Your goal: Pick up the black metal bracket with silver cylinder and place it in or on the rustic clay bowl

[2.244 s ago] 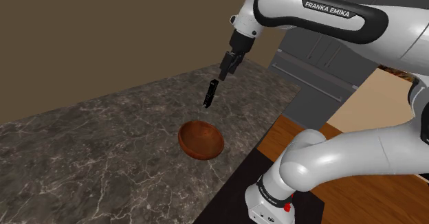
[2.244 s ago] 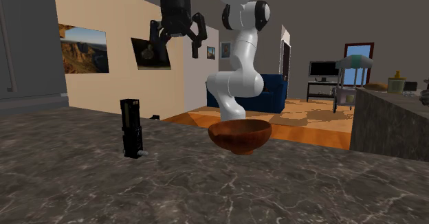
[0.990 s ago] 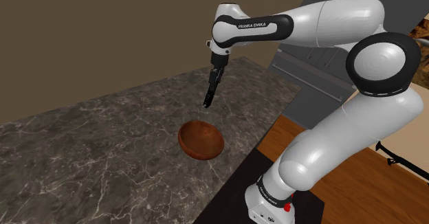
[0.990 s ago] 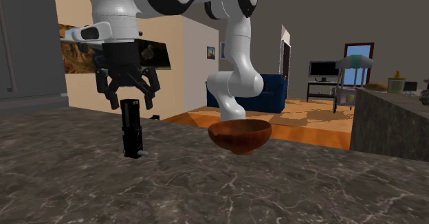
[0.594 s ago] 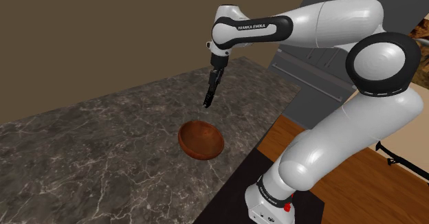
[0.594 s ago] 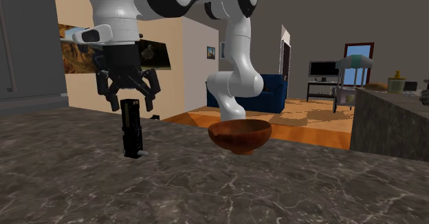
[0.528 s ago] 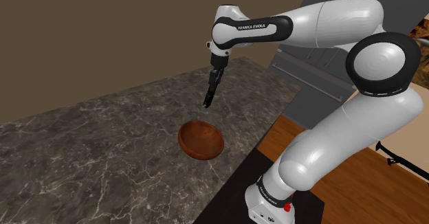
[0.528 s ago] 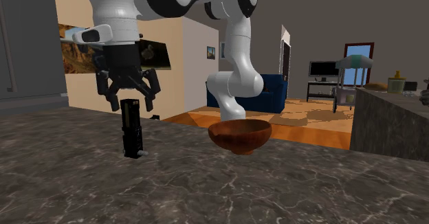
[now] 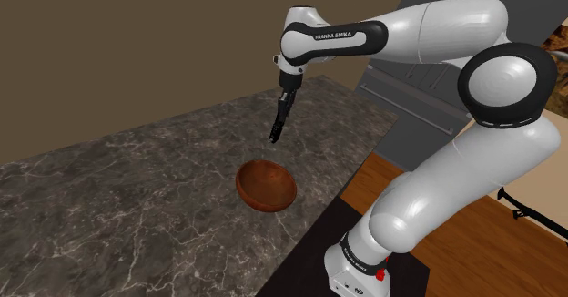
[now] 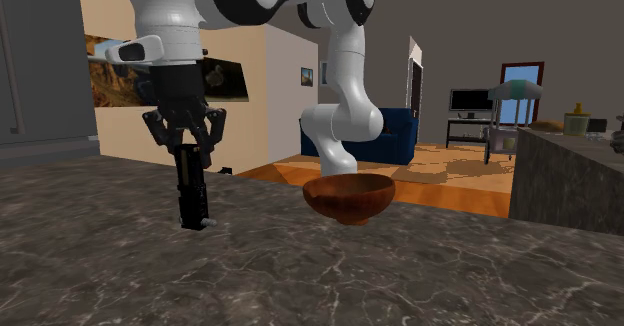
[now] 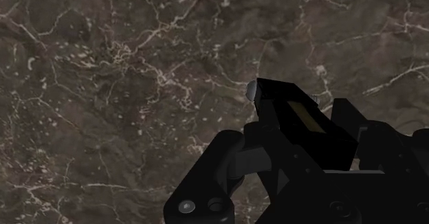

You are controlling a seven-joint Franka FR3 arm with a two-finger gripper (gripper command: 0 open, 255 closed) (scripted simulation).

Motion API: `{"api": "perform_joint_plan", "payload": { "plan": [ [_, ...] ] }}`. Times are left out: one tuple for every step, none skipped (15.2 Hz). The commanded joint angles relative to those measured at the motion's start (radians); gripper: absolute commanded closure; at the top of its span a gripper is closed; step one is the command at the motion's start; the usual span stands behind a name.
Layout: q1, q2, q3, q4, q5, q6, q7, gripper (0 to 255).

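Note:
The black bracket (image 10: 191, 196) stands upright on the dark marble counter (image 10: 300, 274), a small silver cylinder (image 10: 209, 220) at its foot. My gripper (image 10: 188, 154) comes straight down over it, and the fingers are shut on its upper end. In the shoulder view the gripper (image 9: 279, 115) and the bracket (image 9: 274, 133) sit just beyond the brown clay bowl (image 9: 266, 184). The bowl (image 10: 348, 196) is empty and lies to the second exterior view's right of the bracket. In the wrist view the bracket (image 11: 292, 113) is clasped between my gripper (image 11: 302, 154) fingers, its silver cylinder (image 11: 251, 88) towards the counter.
The counter's edge (image 9: 314, 215) runs close behind the bowl, with the stand (image 9: 360, 272) and wooden floor (image 9: 473, 259) below. A grey cabinet (image 9: 428, 76) rises past the counter's far corner. A second counter (image 10: 570, 179) stands at the second exterior view's right.
The gripper came down over the bracket, then its fingers went from spread apart to shut on the bracket's top. The bracket and the bowl have not moved.

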Motion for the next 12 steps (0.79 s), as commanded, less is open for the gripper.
{"api": "perform_joint_plan", "payload": {
  "plan": [
    [0.0,0.0,0.0,-0.001,0.0,0.0,0.0,255],
    [0.0,0.0,0.0,0.0,0.0,0.0,0.0,255],
    [0.0,-0.003,0.0,0.009,0.0,-0.014,0.0,255],
    [0.0,-0.007,0.001,0.019,0.0,-0.027,-0.001,255],
    [0.001,-0.01,0.001,0.03,0.0,-0.041,-0.001,255],
    [0.001,-0.013,0.001,0.04,0.0,-0.054,-0.002,255],
    [0.001,-0.016,0.002,0.051,0.0,-0.068,-0.002,255],
    [0.001,-0.019,0.002,0.062,0.001,-0.081,-0.002,255],
    [0.001,-0.021,0.002,0.073,0.001,-0.095,-0.003,255],
    [0.001,-0.023,0.003,0.084,0.001,-0.108,-0.003,255],
    [0.001,-0.025,0.003,0.096,0.001,-0.121,-0.004,255],
    [0.002,-0.027,0.003,0.107,0.001,-0.135,-0.004,255]
  ]
}}
